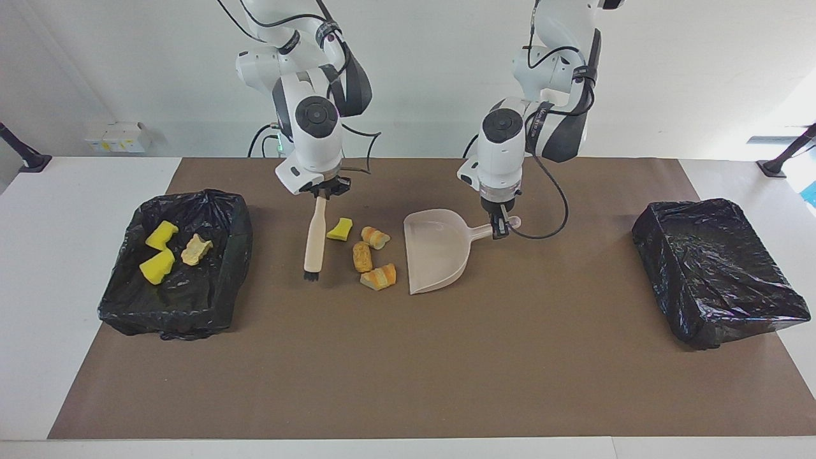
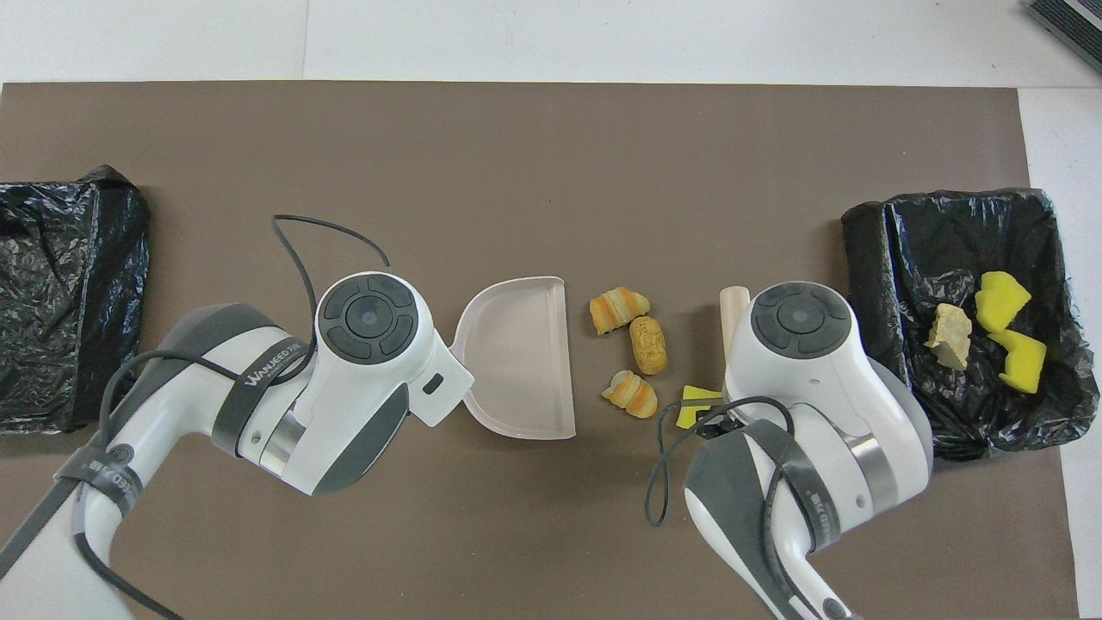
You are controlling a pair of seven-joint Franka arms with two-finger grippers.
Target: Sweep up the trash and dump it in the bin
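On the worktop (image 1: pixel 446 382), we see the left pincer (image 1: pixel 500 224) grasping the dustpan (image 1: pixel 437 252), the right pincer (image 1: pixel 322 194) the brush (image 1: pixel 313 239), beside the trash (image 1: pixel 363 255).

Glossy crinkled plastic bin liner (image 1: pixel 175 306); smooth plastic dustpan (image 1: pixel 437 255).

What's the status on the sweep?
Right end effector shut on brush; left end effector shut on dustpan. Four trash bits on mat between them; three in bin at the right arm's end. Nothing blocking.
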